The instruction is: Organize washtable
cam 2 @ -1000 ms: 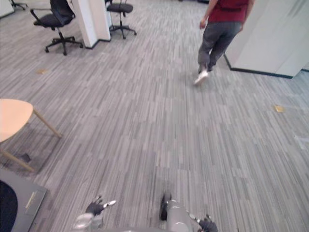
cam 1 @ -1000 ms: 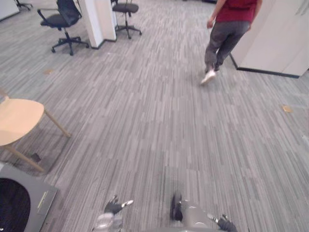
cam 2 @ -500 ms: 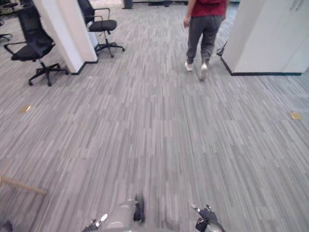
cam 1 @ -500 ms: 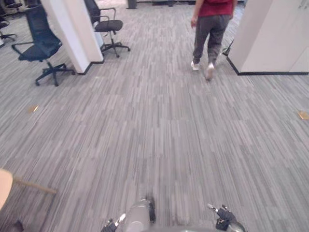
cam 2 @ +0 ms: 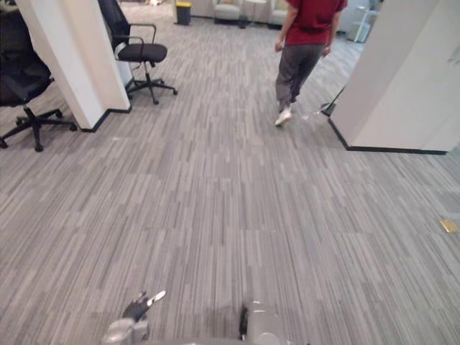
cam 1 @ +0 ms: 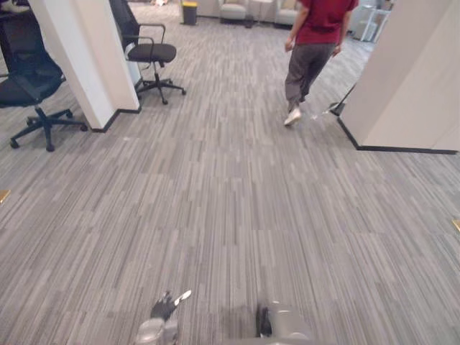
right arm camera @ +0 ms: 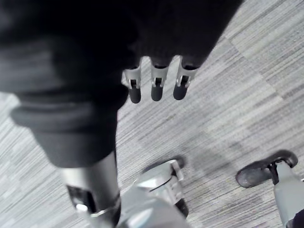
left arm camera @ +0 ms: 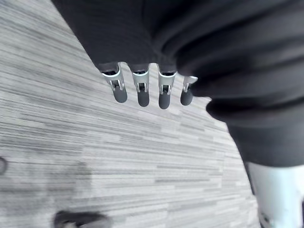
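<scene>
- Hanging the left hand loose above the carpet, fingers straight and slightly apart, gripping nothing.
- Carrying the right hand the same way: fingers straight, nothing held.
- Facing open grey floor, with a person in a red top walking ahead, just beside a white wall block on the right.
- Having, off to the left, a white pillar standing between the far office chair and the near office chair.
- Being unable to tell from here where the washtable stands or what is lying on it.
- Judging handling from the task wording alone:
  - probably dealing with light washing things, some smooth and slippery, some soft;
  - likely taking bottles round the body and cloths by a pinched edge;
  - holding off on any grip choice until seeing the things themselves.
</scene>
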